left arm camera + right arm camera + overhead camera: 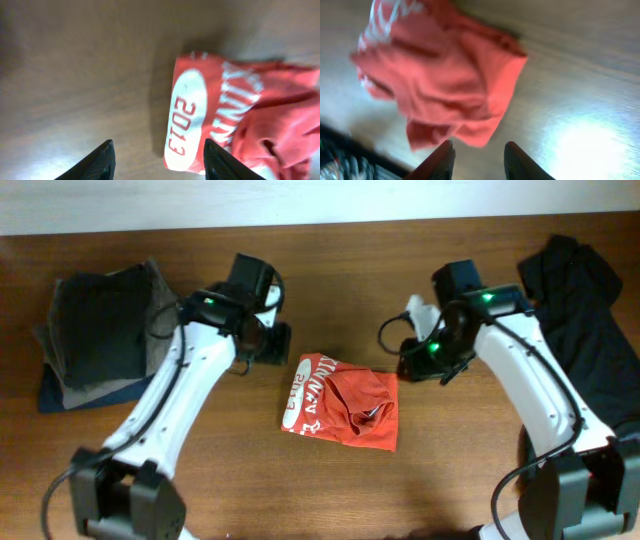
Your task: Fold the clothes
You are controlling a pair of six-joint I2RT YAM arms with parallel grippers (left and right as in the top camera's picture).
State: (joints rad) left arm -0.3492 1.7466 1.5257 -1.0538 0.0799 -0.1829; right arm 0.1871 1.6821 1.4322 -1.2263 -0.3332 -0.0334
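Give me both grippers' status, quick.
Left gripper: open, jaws empty, beside the red-orange T-shirt.
Right gripper: open, jaws empty, T-shirt just ahead, not held.

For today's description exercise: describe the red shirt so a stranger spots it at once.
Find the wooden table and look at its middle. There lies a crumpled red-orange T-shirt with white lettering; the folded stack to its left and the garment to its right are both dark.
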